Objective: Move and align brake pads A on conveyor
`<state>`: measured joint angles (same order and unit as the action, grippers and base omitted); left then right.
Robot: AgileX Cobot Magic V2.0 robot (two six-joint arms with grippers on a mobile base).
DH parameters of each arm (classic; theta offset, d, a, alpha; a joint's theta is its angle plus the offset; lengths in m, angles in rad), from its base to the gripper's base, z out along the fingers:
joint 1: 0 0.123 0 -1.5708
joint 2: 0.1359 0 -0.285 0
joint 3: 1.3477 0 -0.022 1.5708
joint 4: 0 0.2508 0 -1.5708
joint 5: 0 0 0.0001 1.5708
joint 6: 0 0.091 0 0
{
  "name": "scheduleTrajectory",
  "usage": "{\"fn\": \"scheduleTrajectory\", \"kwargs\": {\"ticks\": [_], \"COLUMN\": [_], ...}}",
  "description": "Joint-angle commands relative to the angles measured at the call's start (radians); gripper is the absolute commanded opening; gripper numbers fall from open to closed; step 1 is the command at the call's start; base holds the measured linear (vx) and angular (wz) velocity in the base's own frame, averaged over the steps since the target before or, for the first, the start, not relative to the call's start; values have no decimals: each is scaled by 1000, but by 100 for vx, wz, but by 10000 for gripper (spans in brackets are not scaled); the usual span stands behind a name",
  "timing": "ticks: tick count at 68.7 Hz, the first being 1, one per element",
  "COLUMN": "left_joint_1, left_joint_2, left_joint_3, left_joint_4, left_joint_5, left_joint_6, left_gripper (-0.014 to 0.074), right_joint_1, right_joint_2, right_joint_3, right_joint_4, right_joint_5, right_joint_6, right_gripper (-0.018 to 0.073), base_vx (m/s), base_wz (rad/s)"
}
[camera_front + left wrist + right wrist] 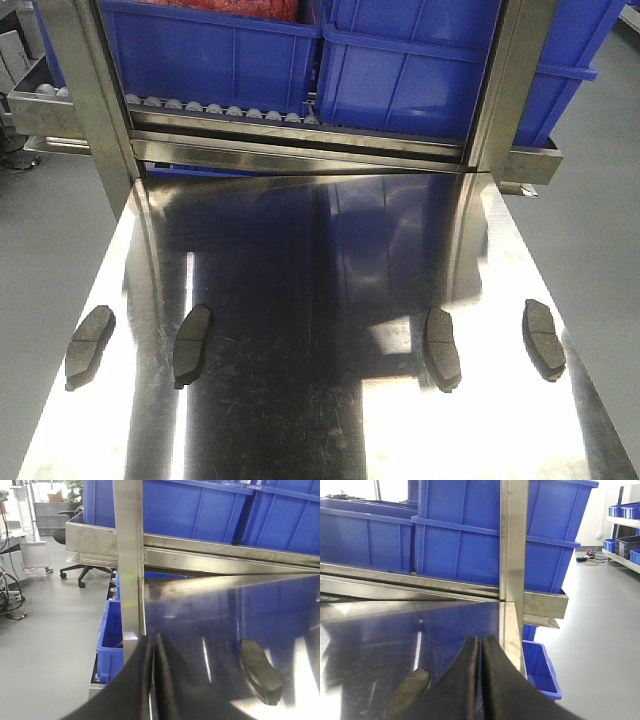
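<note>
Several dark grey brake pads lie in a row on a shiny steel table: two on the left and two on the right. The conveyor is in view. My left gripper is shut with nothing in it, above the table's left edge, and a pad lies to its right. My right gripper is shut and empty near the table's right edge, with a pad to its lower left. Neither gripper shows in the front view.
Large blue bins sit on a roller rack behind the table. Steel uprights flank the far end. Lower blue bins stand beside the table. An office chair stands on the floor to the left.
</note>
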<state>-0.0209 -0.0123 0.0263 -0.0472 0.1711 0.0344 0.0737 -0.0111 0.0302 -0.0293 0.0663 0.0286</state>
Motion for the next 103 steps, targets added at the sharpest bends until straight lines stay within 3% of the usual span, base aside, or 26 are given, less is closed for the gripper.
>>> {"fn": "scheduleTrajectory", "kwargs": {"ticks": [1, 83, 93, 103], "left_joint_1": [-2, -2, -1, -1], "left_joint_2": [-14, -14, -14, 28], "left_joint_3": [-19, -26, -27, -122], "left_joint_4": [-10, -10, -9, -7], "left_joint_5": [-74, -80, -159, -130], "left_joint_6": [-1, -1, -1, 2], "left_gripper": [-6, -6, -6, -6], "right_joint_1": [-4, -4, -4, -4], "right_joint_2": [-13, -13, -13, -13], "right_joint_3": [17, 17, 17, 17], "right_joint_4": [-2, -2, -2, -2], "right_joint_5": [-74, -74, -74, -74], "right_joint_6": [-4, -4, -4, -4], "right_gripper": [-3, -3, -3, -3], "base_vx": [0, 0, 0, 0], "base_wz": [0, 0, 0, 0]}}
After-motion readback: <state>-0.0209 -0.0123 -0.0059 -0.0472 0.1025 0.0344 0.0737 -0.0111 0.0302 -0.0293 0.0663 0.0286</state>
